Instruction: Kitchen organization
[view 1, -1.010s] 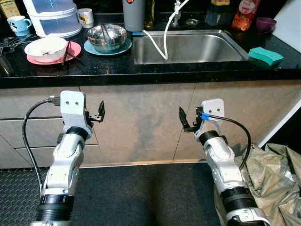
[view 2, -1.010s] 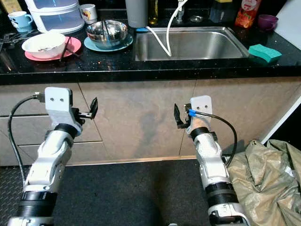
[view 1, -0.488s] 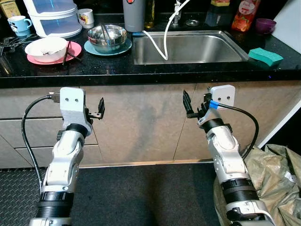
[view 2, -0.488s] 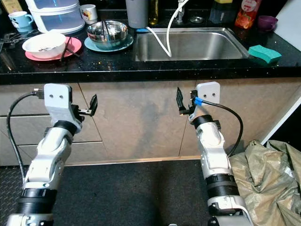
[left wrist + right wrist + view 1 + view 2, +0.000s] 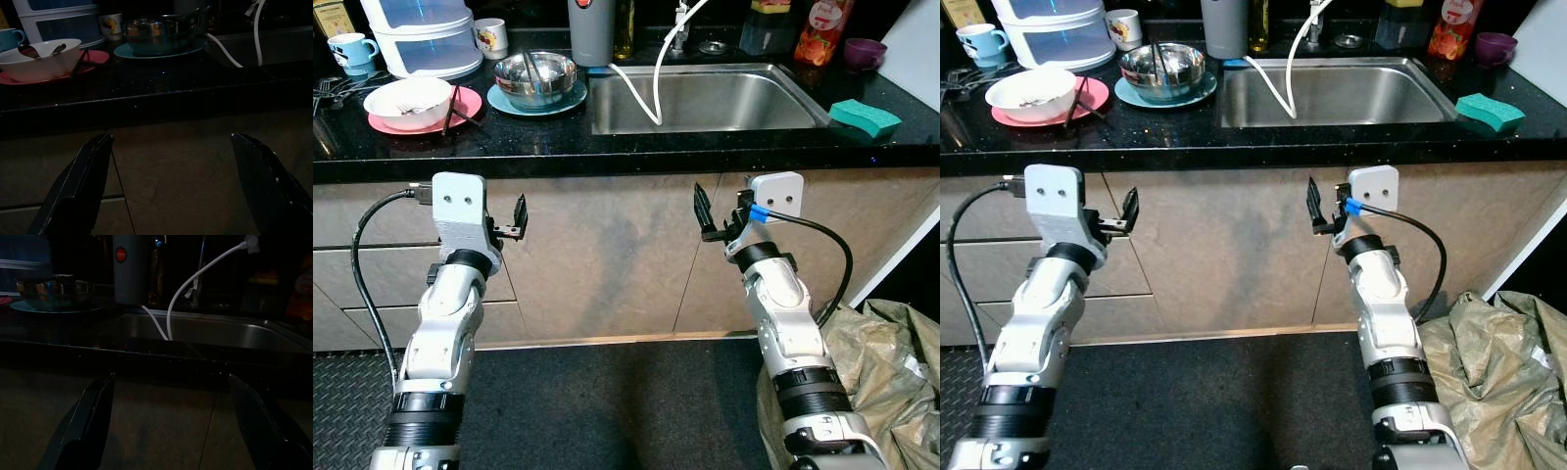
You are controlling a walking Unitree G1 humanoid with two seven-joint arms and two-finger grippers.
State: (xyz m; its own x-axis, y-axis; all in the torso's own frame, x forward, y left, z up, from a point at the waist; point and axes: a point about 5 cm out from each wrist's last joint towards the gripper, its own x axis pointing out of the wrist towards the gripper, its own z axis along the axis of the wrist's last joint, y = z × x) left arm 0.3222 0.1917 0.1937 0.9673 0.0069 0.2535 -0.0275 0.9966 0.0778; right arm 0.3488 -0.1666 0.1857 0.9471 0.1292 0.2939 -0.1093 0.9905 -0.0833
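Nothing of the kitchen tidying looks done yet: on the dark surface (image 5: pixel 607 147) a white bowl (image 5: pixel 408 99) sits on a pink plate (image 5: pixel 382 122) and a steel bowl (image 5: pixel 536 76) on a teal plate (image 5: pixel 504 101), left of the empty sink (image 5: pixel 705 98), with a green sponge (image 5: pixel 865 117) off to its right. Both arms are raised in front of the cabinet doors, below the surface's edge and well apart from any dish. The left gripper (image 5: pixel 517 221) and right gripper (image 5: pixel 705 220) each point toward the cabinets with jaws spread and holding nothing.
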